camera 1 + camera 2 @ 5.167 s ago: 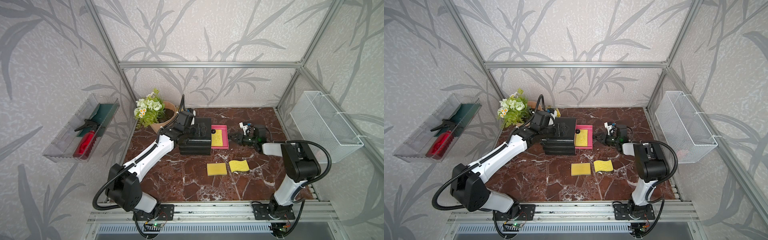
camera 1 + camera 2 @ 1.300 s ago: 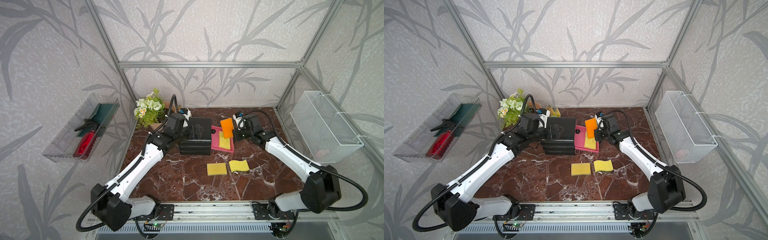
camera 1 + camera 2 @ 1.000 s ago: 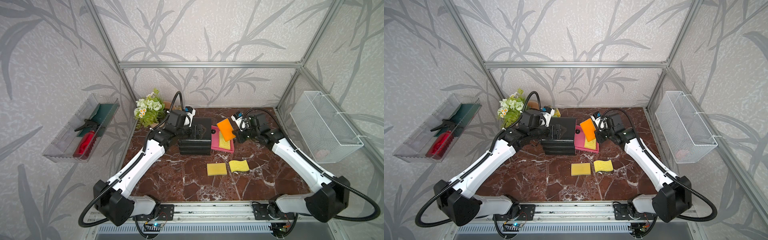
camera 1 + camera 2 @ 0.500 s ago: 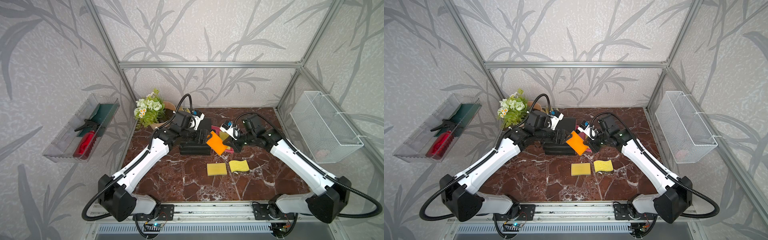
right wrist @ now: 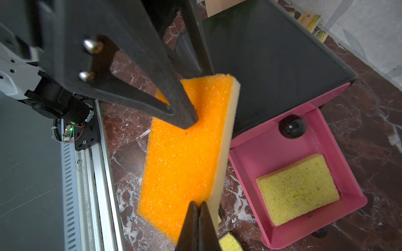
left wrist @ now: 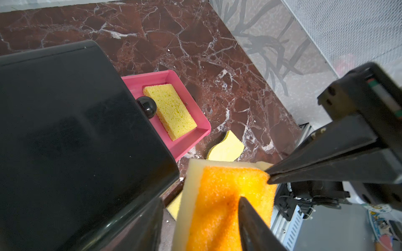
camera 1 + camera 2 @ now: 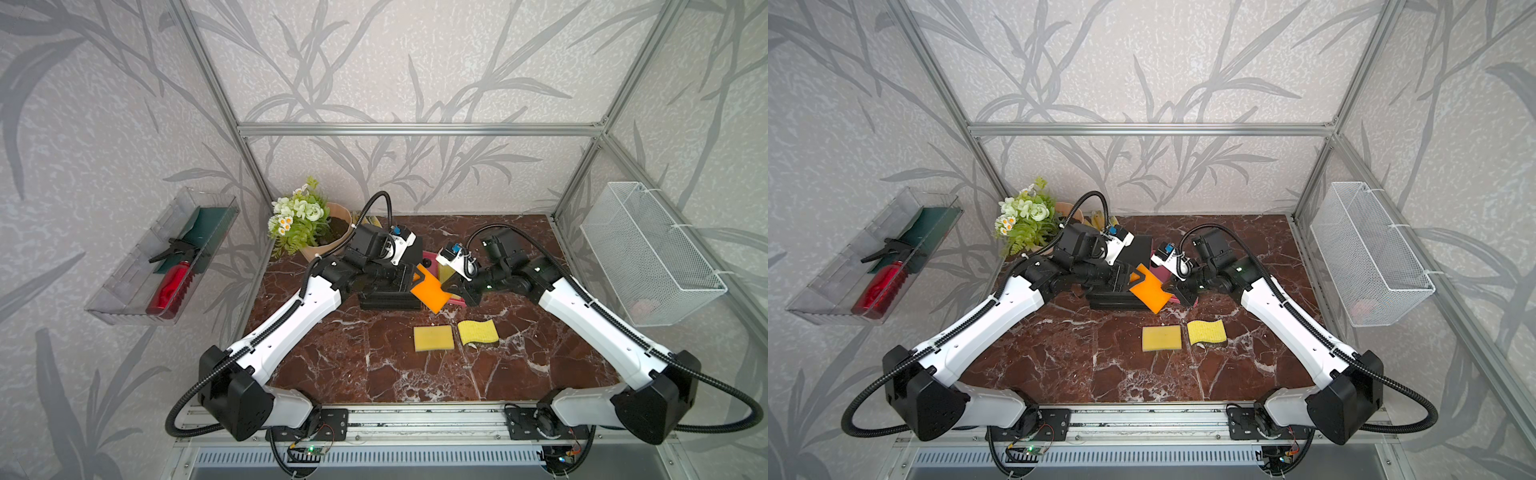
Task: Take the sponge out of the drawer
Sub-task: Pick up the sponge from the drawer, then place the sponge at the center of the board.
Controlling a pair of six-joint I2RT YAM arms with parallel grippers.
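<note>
Presently right pincer [image 5: 198, 208] clenched on orange sponge [image 5: 185, 163] beside the drawer [image 5: 261, 152]; long axis points at left pincer [image 6: 254, 188], apparently straddling far end, grip unconfirmed.

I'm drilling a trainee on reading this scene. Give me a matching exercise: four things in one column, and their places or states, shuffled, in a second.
Things
1. orange sponge
2. pink drawer
3. wavy sponge
4. red bottle

Places or states
A. in the clear wall bin
B. pulled open, a yellow sponge inside
C. held in the air
D. flat on the table

Pairs: 1-C, 2-B, 3-D, 4-A
</note>
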